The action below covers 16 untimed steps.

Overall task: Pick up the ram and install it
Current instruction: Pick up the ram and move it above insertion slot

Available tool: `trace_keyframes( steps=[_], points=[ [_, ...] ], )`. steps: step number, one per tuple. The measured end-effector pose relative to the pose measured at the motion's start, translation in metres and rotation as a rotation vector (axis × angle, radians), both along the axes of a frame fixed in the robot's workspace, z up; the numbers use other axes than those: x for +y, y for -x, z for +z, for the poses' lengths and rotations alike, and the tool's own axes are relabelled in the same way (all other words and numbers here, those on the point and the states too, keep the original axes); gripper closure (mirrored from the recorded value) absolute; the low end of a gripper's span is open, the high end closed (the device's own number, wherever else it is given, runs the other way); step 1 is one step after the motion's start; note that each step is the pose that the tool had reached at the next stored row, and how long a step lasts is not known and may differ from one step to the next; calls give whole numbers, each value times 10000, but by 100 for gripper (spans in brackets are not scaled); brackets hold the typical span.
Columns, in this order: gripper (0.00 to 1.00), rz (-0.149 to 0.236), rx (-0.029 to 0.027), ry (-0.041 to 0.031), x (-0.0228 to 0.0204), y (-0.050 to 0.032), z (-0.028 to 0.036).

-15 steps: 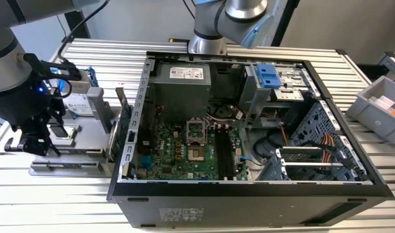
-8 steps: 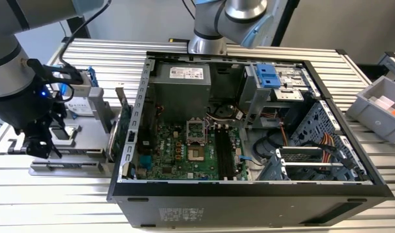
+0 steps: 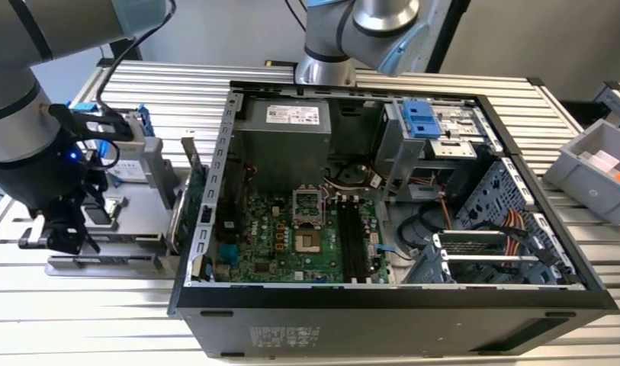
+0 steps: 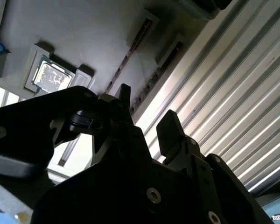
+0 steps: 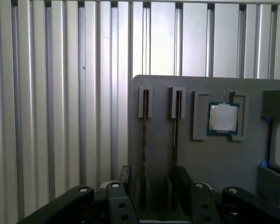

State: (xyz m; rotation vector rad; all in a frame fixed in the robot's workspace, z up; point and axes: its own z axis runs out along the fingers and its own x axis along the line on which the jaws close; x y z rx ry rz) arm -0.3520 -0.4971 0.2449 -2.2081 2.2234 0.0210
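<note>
Right now the tool [image 5: 154, 173] sits over the grey fixture tray [image 5: 214, 163]. The tray rests on the ribbed tabletop [image 3: 167, 84] at about 9 o'clock from the open computer case [image 3: 391, 324] in the exterior view. Its two fingers [image 5: 125, 172] stand apart with a clear gap between them, so I judge it open and gripping nothing.

The ram [image 5: 143, 130] stands on edge in a slot of the tray and is seen as a thin dark line. A second stick [image 5: 177, 126] stands parallel in the neighbouring slot, and the small square chip [image 5: 222, 117] lies beyond that one.

In both wrist views, the stick farther from the chip is the one that runs into the gap between the fingers. The second stick lines up with the inner edge of one finger instead. So the ram lies straight ahead of the tool [image 4: 147, 105], with its long axis pointing away from the wrist and parallel to the tabletop's ribs. Its flat faces turn toward the two fingers, so the closing line crosses its thickness.

The finger pads do not yet reach down past its top edge.

In the exterior view the ribs run along the 9-to-3 line. The black memory slots [image 3: 352, 244] on the board run nearer 12-to-6. By my reading, the ram lies crosswise to them.
</note>
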Motion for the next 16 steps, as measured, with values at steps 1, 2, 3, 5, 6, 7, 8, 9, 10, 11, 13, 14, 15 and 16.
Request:
trace_keyframes(
  steps=[1, 2, 3, 5, 6, 7, 8, 9, 10, 11, 13, 14, 15, 16],
  points=[
    [0, 0, -1, 8, 0, 1, -14],
    [0, 0, 0, 21, 0, 1, -30],
    [0, 0, 0, 33, 0, 1, -44],
    [0, 0, 0, 54, 0, 2, -72],
    [0, 0, 0, 64, 0, 2, -88],
    [0, 0, 0, 70, 0, 2, -104],
    [0, 0, 0, 73, 0, 2, -116],
    [0, 0, 0, 75, 0, 2, -128],
    [0, 0, 0, 75, 0, 2, -140],
    [0, 0, -1, 77, 0, 2, -153],
    [0, 0, 1, 88, 0, 2, -179],
    [0, 0, -1, 92, 0, 2, -191],
    [0, 0, -1, 97, 0, 2, -204],
    [0, 0, -1, 103, 0, 2, -217]
  ],
)
